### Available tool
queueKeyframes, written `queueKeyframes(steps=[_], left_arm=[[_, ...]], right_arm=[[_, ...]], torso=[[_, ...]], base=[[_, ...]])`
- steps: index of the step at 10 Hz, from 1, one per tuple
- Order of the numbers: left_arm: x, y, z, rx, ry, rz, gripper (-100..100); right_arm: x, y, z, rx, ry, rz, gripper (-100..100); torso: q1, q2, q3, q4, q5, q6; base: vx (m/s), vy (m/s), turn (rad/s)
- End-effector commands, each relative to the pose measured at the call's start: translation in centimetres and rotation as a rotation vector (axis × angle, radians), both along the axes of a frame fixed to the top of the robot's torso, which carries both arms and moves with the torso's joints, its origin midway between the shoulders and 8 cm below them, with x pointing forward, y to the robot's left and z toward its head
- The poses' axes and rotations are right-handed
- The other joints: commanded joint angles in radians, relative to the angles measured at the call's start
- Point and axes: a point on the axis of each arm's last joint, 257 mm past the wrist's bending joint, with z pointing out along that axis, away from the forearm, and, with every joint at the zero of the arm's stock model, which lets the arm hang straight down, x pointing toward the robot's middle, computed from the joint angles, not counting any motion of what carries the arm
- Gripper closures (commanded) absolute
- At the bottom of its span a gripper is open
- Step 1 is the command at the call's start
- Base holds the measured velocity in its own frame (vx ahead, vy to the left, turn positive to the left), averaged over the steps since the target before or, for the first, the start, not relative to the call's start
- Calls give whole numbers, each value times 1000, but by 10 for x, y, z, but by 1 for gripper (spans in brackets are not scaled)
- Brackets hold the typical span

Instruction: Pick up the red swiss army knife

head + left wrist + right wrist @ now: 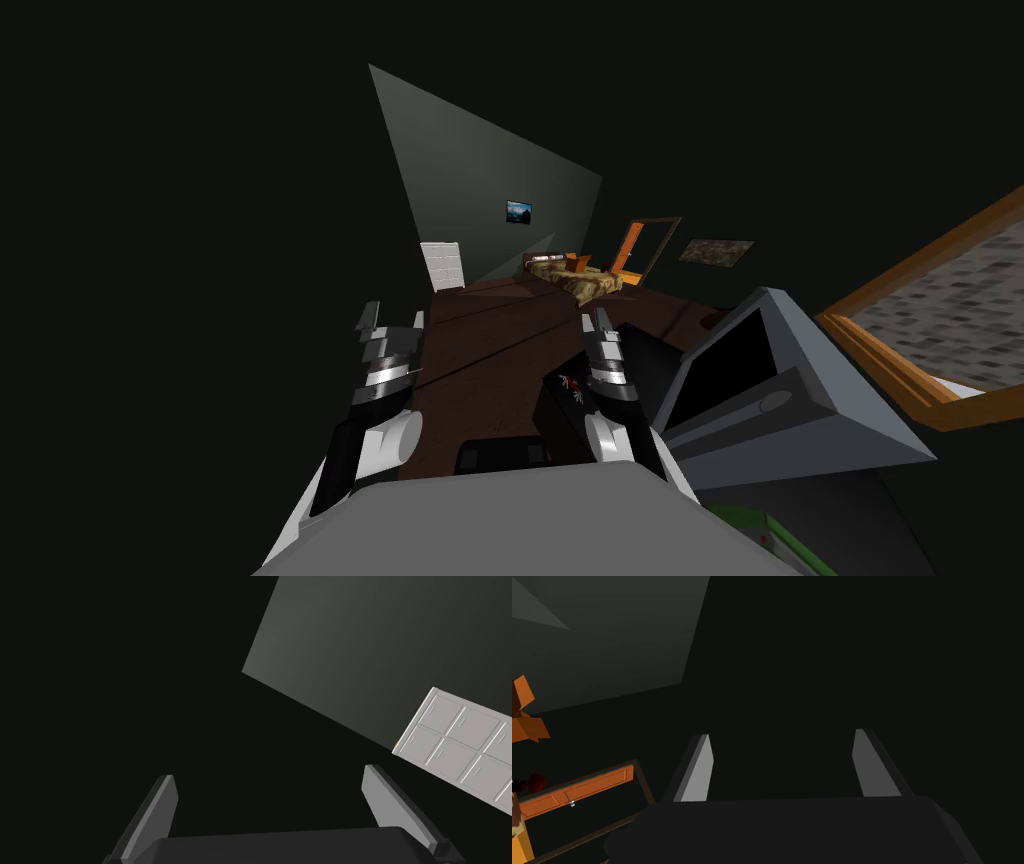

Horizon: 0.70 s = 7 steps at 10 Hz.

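Since both hands are empty, I'd call this the reach step, nothing grabbed yet. Left gripper (269, 773) is spread wide with nothing between the fingers, held out over the floor on my left. Right gripper (783, 733), same deal: wide open, empty, pointing out into the room rather than down at anything.

The knife (572, 385) is, as far as I can make out in the gloom, that small red and white speck lying on a dark block (553, 415) right by my chest. It's just beside the right forearm and nearer to me than the right fingertips, so the right hand is aimed past it. Next move, I'd say: pull the right wrist back, tip it down over the block, and line the fingers up across the knife's narrow sides before closing. It looks small and flat, so it probably wants a low, careful pinch.

What could get in the way: a grey box (790, 400) with a dark face sits just right of the block, so there's not much elbow room on that side. Brown floor (480, 330) runs out beyond. Further off there's a bed (578, 280), a white cabinet (443, 265), an orange door (630, 245) and a small picture (519, 211) on the back wall.
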Motion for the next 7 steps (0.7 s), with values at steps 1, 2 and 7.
queueKeyframes(steps=[1,2,7], left_arm=[[0,0,0,0,0,0,0],[0,0,0,0,0,0,0],[0,0,0,0,0,0,0]], right_arm=[[8,-4,-14,-1,44,9,-100],[13,-8,-24,2,72,12,-100],[42,-35,-81,43,238,11,-100]], torso=[[0,0,0,0,0,0],[1,1,0,0,0,0],[0,1,1,0,0,0]], base=[[-16,16,71],[-30,25,89],[-22,15,85]])
